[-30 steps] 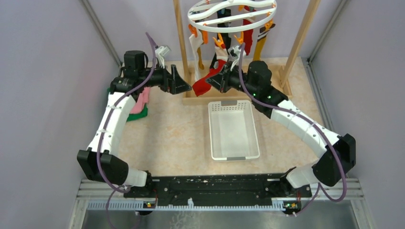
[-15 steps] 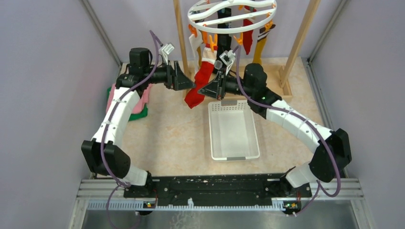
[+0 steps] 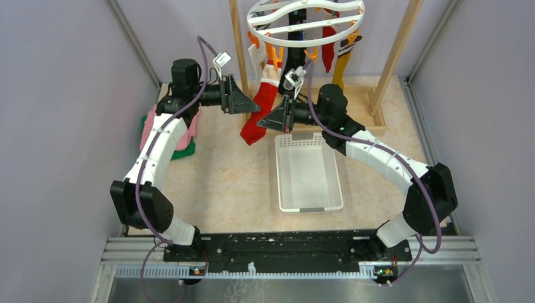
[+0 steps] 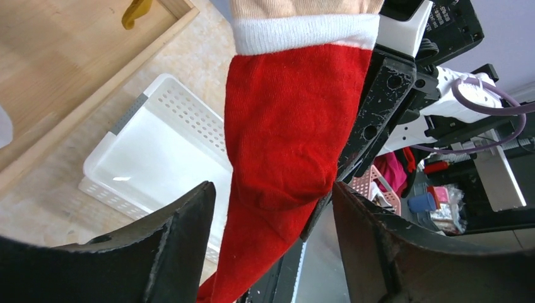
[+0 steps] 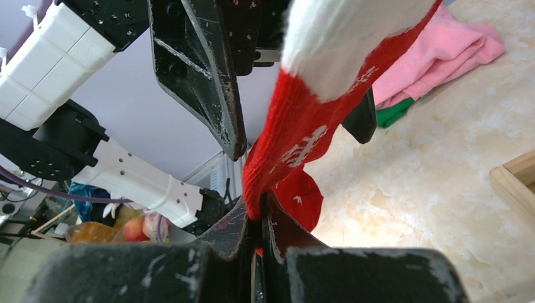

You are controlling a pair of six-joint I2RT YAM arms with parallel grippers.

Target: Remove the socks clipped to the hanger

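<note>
At right wrist only, right gripper (image 5: 257,211) pinching red sock (image 5: 296,126), left gripper (image 4: 272,189) apart

No readable text, white print on black wrist housing (image 4: 453,19) too blurred

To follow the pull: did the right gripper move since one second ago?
Yes. The right gripper, shut on the red sock, shifted left, past the white basket's left wall.
</note>
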